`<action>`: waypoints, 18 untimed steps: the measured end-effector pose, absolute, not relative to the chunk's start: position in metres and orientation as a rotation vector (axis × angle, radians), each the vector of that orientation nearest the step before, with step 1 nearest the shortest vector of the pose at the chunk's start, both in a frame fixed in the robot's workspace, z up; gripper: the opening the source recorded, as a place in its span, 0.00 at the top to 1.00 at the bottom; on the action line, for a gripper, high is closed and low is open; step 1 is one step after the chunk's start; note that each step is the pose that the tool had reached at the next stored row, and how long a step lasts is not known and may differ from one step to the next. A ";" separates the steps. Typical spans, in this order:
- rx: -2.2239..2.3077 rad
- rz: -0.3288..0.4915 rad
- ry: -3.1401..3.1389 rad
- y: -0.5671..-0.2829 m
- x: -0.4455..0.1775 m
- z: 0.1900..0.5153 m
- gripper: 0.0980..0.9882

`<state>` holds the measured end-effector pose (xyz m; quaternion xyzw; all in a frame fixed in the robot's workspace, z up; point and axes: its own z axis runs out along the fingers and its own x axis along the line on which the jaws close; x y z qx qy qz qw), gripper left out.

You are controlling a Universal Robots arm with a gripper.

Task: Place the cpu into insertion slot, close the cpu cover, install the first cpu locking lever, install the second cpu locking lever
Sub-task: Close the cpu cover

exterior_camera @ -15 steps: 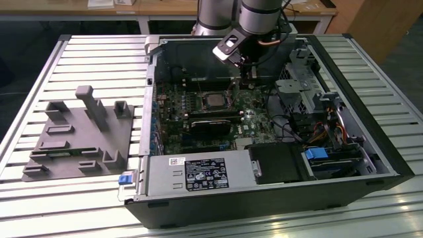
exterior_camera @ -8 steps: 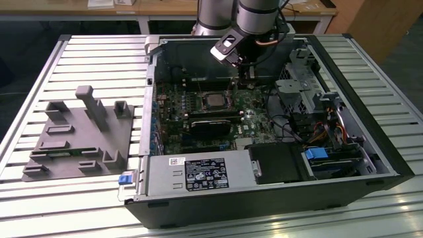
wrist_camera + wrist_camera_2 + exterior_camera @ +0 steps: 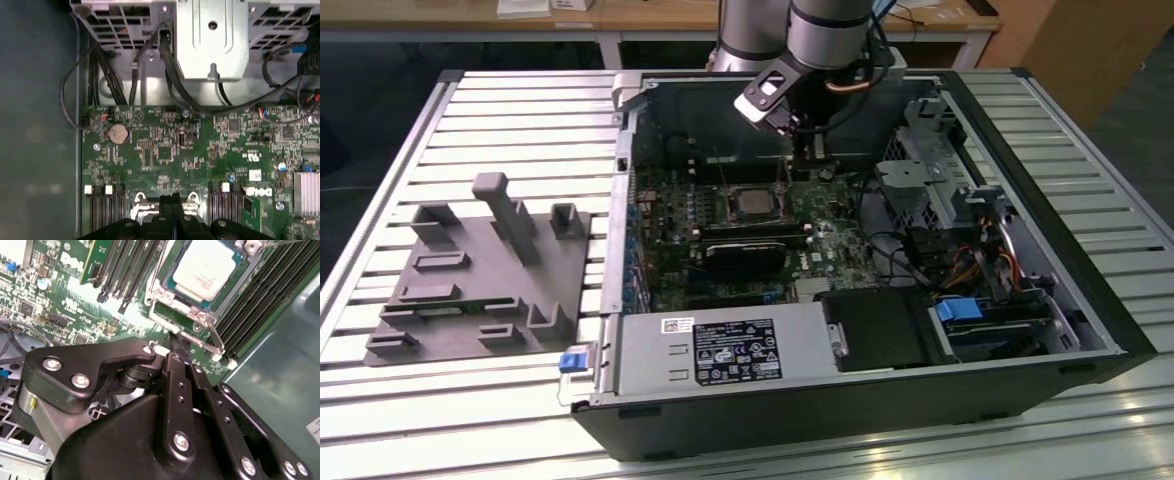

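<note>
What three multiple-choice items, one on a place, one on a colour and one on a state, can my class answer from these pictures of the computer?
1. Where is the cpu? A on the grey fixture; B seated on the motherboard; C on the table slats.
2. What colour is the motherboard? A red; B white; C green.
3. How is the computer case? A open on its upper side; B fully closed; C standing upright.
Key: B, the silvery chip sits framed in the second wrist view; C, the board shows green in every view; A, the exterior view looks straight onto the inner parts.
</note>
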<state>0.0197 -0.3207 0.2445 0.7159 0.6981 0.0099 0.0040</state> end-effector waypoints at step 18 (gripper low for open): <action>2.243 0.031 2.187 -0.321 0.004 0.242 0.99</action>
